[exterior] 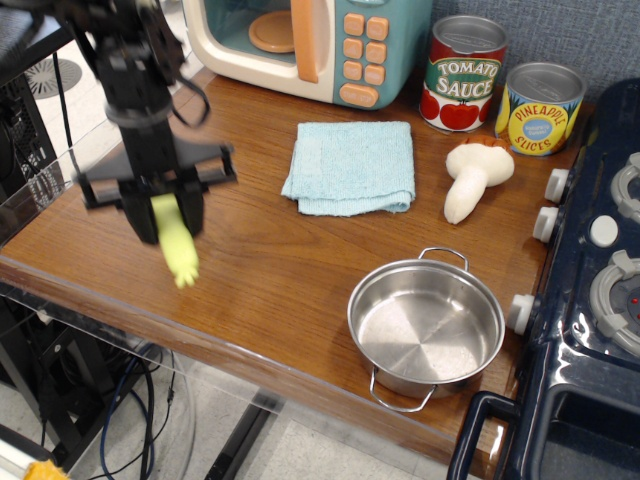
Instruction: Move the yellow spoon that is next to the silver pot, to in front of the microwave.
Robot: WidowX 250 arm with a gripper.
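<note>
The silver pot [426, 326] sat at about five o'clock on the wooden table [290, 270], near the front edge, its two wire loop handles pointing toward twelve and six — nothing lay inside it, only the shiny bottom. Up at twelve o'clock the microwave [300, 45] stood with an orange turntable plate [272, 31] visible inside and its orange keypad on the right of the door. At one o'clock two tins stood side by side, the tomato sauce can [463, 72] and, just beside it, the pineapple slices can [538, 108], both upright with lids closed. A cream mushroom [474, 176] lay in front of the cans, and a folded light blue cloth [352, 166] lay flat near the table's centre.

My arm came down from the upper left, wrist pointing nearly straight at the table, at about nine o'clock. My gripper [163, 217] had its two dark fingers pinched on the upper part of the yellow spoon [177, 243] — the thick yellow-green handle hung out below them, tilted slightly, nub end lowest. The spoon's bowl was hidden behind my fingers. The picture was blurred there, and I could not tell whether the nub touched the wood. The spoon was well apart from the pot, and the microwave lay toward one o'clock from it.
</note>
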